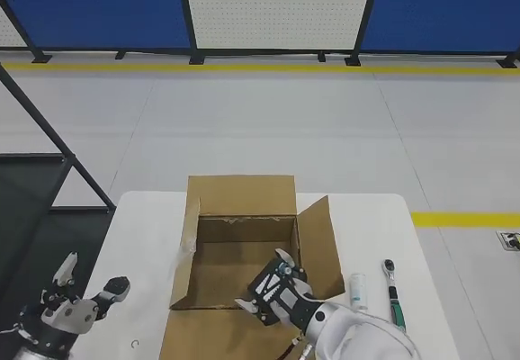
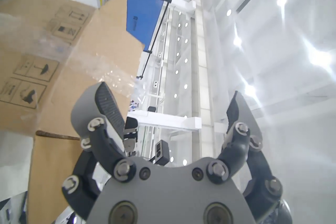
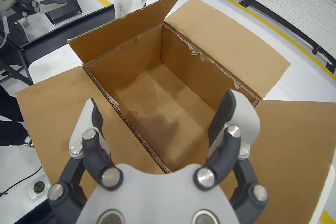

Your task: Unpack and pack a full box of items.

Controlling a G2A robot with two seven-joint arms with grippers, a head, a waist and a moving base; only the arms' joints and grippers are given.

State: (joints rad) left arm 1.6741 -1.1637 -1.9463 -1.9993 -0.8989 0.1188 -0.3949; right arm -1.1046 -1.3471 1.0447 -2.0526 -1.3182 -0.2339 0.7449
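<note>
Over on the left, the left gripper hangs off the near corner of the table, its jaws spread wide with nothing between them, tilted up and away from the work. The cardboard box sits well apart from it, off toward the other arm, all four flaps thrown open. From what I can see its floor is bare. The right gripper hovers over the box's near edge, pointing roughly level across it, also wide open and holding nothing. Just past its outer side, beyond the raised flap, a small white bottle lies on the table, with a ratchet wrench beside it. The wrench's long axis runs alongside the box wall. I'd say packing comes next, and the right arm is plainly the nearer one.
</note>
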